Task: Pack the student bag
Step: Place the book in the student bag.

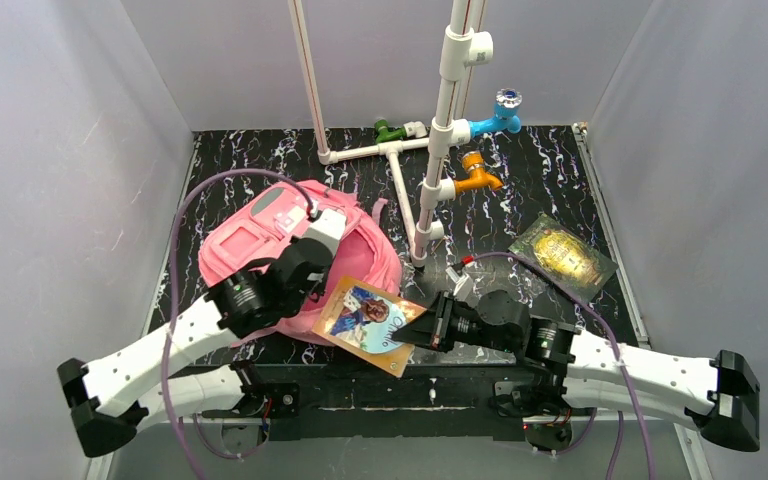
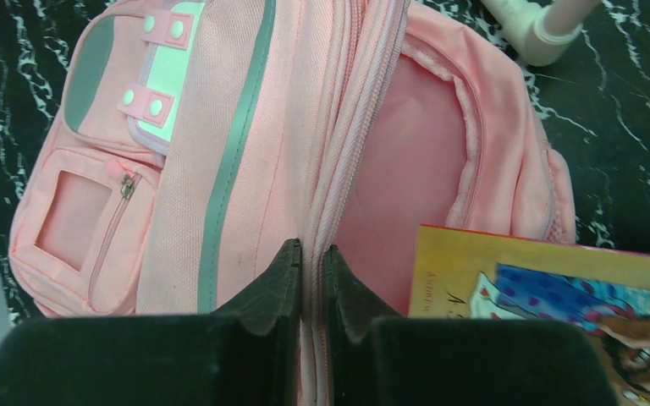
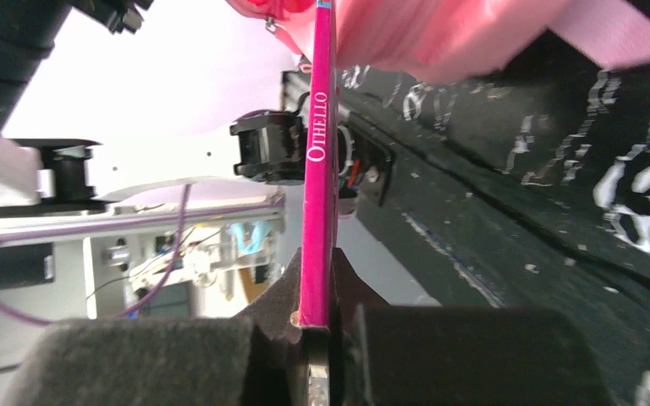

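Note:
The pink student bag [image 1: 260, 240] lies on the black marbled table at the left, its main zip open. My left gripper [image 1: 312, 252] is shut on the bag's zip edge [image 2: 322, 211] and holds the opening apart, so the pink inside [image 2: 406, 169] shows. My right gripper [image 1: 422, 331] is shut on a thin book with a yellow illustrated cover [image 1: 365, 318] and a magenta spine reading OTHELLO [image 3: 316, 169]. The book's far corner sits at the bag's opening [image 2: 508, 271].
A clear plastic packet with something yellow in it [image 1: 562, 254] lies on the table at the right. A white pipe frame [image 1: 400, 160] with green, blue and orange fittings stands at the back middle. Grey walls enclose the table.

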